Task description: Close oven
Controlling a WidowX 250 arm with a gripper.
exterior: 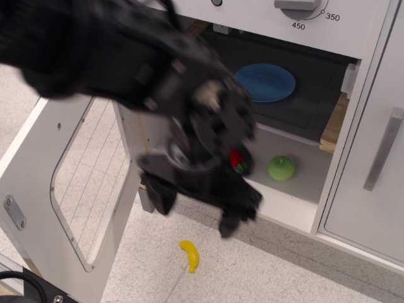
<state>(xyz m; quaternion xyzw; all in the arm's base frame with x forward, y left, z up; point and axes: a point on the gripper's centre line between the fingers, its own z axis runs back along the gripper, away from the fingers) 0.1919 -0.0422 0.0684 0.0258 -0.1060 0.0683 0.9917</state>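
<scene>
The pincer (199,211) hangs low in the middle of the frame, blurred, its two dark fingers (232,222) pointing down toward the floor with a clear gap between them and nothing held (the blur makes the exact spread hard to judge, but it reads as spread apart). Just below it, on the pale speckled floor (284,271), a small yellow banana (189,255) lies alone. The black arm (120,53) comes in from the upper left of the frame and bends downward at a bulky wrist in front of the oven's left side. The oven (297,107) fills the upper middle and right: its cavity is dark, with a blue plate (266,82) on the inner shelf, and on the white floor of the cavity a green ball-like item (281,168) sits near a red piece (238,159) partly hidden by the wrist. The oven door (69,189) stands swung open at the left of the frame, its wire-lined window showing. A dial (297,7) marked 350 and 450 sits at the top edge. At the far right is a plain white cabinet door (369,189) with a grey bar handle (384,148).
</scene>
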